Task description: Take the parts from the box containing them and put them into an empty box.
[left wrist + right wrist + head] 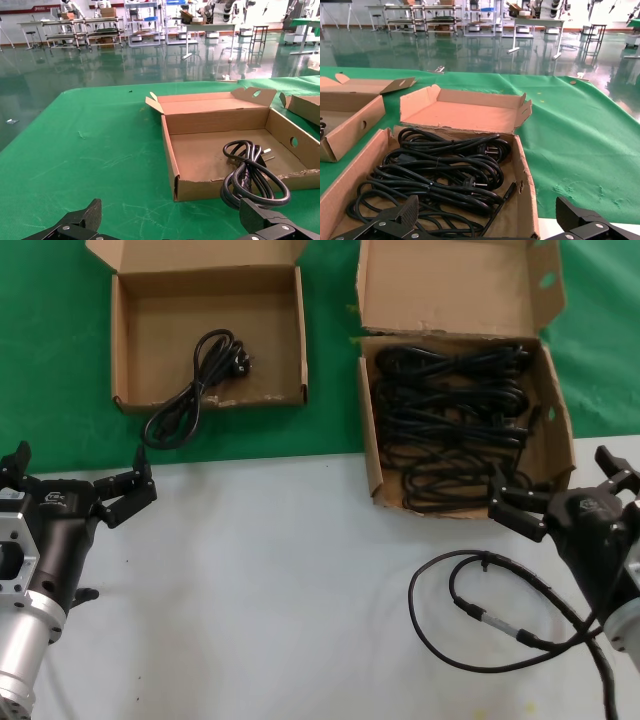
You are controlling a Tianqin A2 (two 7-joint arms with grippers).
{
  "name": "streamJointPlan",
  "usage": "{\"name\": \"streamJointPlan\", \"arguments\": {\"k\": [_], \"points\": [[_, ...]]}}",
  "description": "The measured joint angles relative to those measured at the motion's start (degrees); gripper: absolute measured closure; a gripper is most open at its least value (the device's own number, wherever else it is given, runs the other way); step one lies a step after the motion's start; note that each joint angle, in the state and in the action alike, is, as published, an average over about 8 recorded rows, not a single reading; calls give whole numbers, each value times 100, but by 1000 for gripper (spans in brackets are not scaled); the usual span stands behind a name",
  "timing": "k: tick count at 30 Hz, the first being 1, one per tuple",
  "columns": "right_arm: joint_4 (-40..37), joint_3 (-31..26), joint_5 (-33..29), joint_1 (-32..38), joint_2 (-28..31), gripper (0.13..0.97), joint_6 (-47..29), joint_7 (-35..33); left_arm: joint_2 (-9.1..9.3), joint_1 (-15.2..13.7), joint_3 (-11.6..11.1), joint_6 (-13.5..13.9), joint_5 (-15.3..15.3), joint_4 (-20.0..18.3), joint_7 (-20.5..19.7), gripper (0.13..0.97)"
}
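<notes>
Power cords (450, 425) fill my larger box (555, 405); one cord (195, 390) hangs over the shallow box's (125, 340) front wall. My right gripper (545, 502), fingers spread, sits at the larger box's near corner; my left gripper (85, 483) waits released.

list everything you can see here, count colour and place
full box: one, brown cardboard, far right, lid flap up
cords: several, exact count unclear, black, piled in the full box
second box: one, brown cardboard, shallow, far left on the green cloth
loose cord: one, black, coiled, draped over the second box's front wall, part inside and part on the cloth
green cloth: one, over the far half of the table
white tabletop: near half
thin cable: one, black, looped on the white top by the right arm
left gripper: black, open, near left
right gripper: black, open, at the full box's near right corner
</notes>
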Motion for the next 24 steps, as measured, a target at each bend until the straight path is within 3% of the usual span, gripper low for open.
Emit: {"name": "streamJointPlan", "arguments": {"k": [24], "points": [[0,0,0,0,0,129,0,0,0,0,0,0,0,0,0,132]]}}
